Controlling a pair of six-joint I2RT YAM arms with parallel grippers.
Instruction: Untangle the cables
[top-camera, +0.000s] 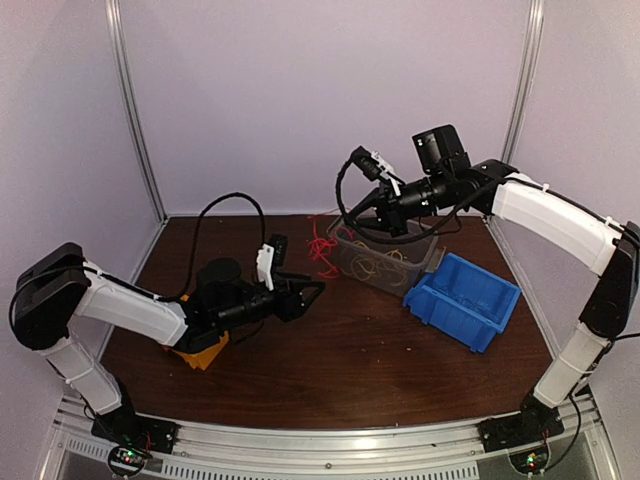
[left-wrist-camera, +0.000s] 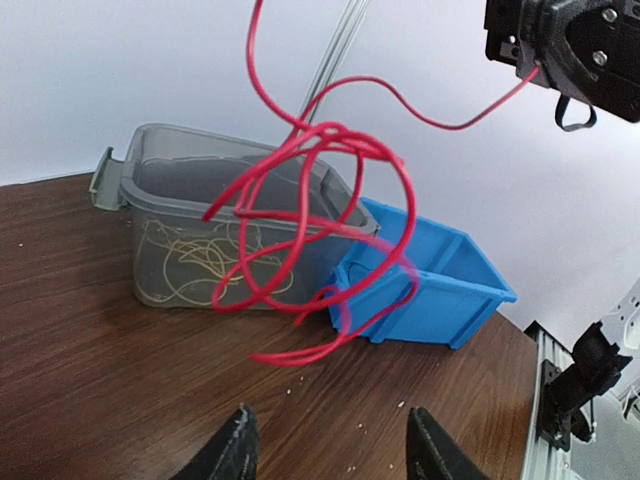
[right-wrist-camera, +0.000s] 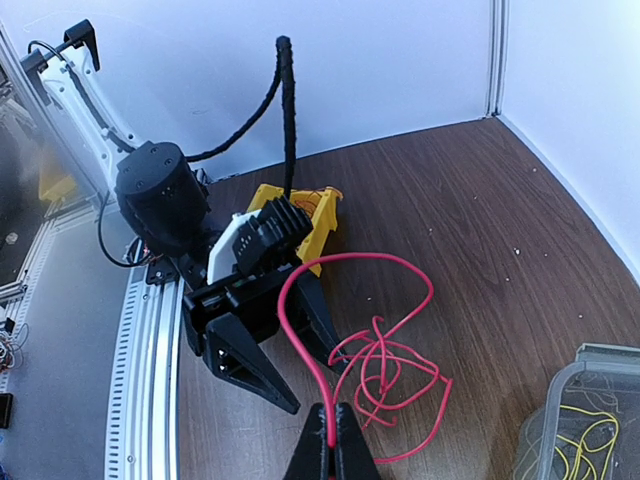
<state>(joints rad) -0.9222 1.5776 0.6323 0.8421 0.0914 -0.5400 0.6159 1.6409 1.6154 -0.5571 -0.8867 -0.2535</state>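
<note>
A red cable (left-wrist-camera: 310, 230), looped and knotted into a loose tangle, hangs in the air from my right gripper (right-wrist-camera: 331, 442), whose jaws are shut on one strand. From above, the red cable (top-camera: 320, 245) dangles left of the clear bin (top-camera: 385, 262), below the raised right gripper (top-camera: 362, 163). Thin yellow cables (left-wrist-camera: 200, 260) lie inside that clear bin (left-wrist-camera: 180, 200). My left gripper (left-wrist-camera: 330, 445) is open low over the table, just short of the tangle and holding nothing. The right wrist view shows the left gripper (right-wrist-camera: 262, 345) beside the hanging loops (right-wrist-camera: 390, 375).
A blue bin (top-camera: 462, 298) stands right of the clear bin, touching it. A yellow bin (top-camera: 205, 352) sits under my left arm near the table's left side. White walls close in the back and both sides. Small crumbs dot the wood (left-wrist-camera: 300, 385).
</note>
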